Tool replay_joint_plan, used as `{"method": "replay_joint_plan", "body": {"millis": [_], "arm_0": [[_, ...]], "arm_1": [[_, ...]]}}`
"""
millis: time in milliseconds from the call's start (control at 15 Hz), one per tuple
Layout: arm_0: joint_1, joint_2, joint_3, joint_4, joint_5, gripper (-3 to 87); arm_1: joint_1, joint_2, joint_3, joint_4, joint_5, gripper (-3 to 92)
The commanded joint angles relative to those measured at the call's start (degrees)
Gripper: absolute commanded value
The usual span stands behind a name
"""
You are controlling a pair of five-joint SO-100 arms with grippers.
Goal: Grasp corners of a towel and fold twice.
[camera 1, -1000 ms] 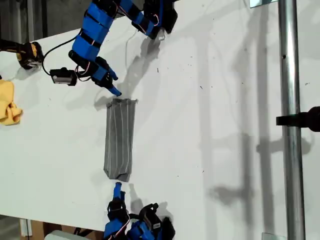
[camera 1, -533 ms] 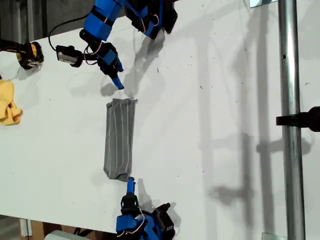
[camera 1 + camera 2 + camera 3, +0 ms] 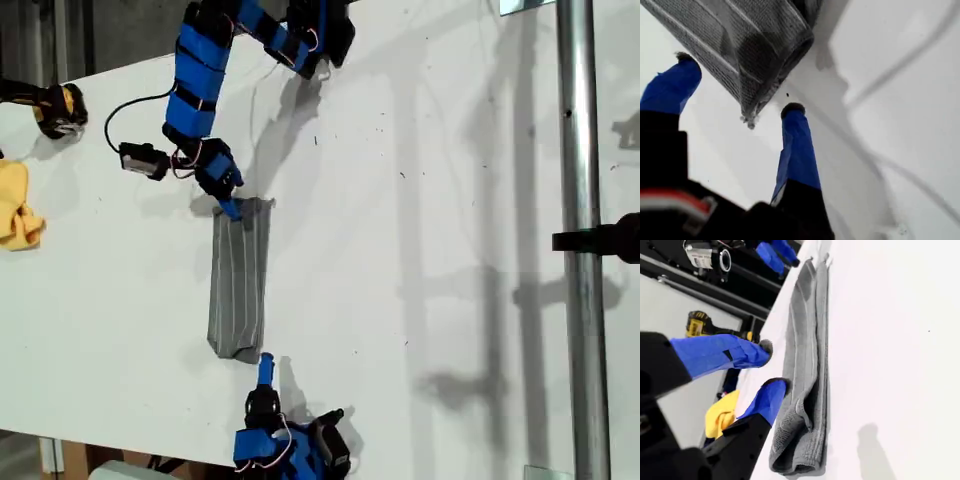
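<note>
Only the second wrist view shows the towel's (image 3: 807, 365) stacked layers.

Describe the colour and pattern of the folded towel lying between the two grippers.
Grey with thin pale parallel stripes along the towel; clearest in the first wrist view.
</note>
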Motion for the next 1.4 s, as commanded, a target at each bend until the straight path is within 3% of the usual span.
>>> {"method": "replay_joint_plan", "body": {"millis": [0,400,733,1000,1333], "arm_0": [[0.4,0.4,-1.4,0.9,-0.3,10.1],[0.2,0.4,-1.7,2.1,-0.1,10.3],[-0.2,0.4,-2.1,2.5,-0.3,10.4],[-0.3,0.4,-2.2,2.7,-0.7,10.4],[-0.4,0.4,-1.9,1.8,-0.6,10.4]], "arm_1": [[-0.8,-6.5,-8.8,-0.5,1.8,35.2],[-1.8,-25.8,-27.1,4.3,2.9,34.2],[-1.6,-24.4,-30.1,4.7,-0.9,2.9],[0.6,-7.1,-14.2,6.2,-3.3,-0.1],[-0.3,26.9,13.4,17.5,1.1,-0.1]]}}
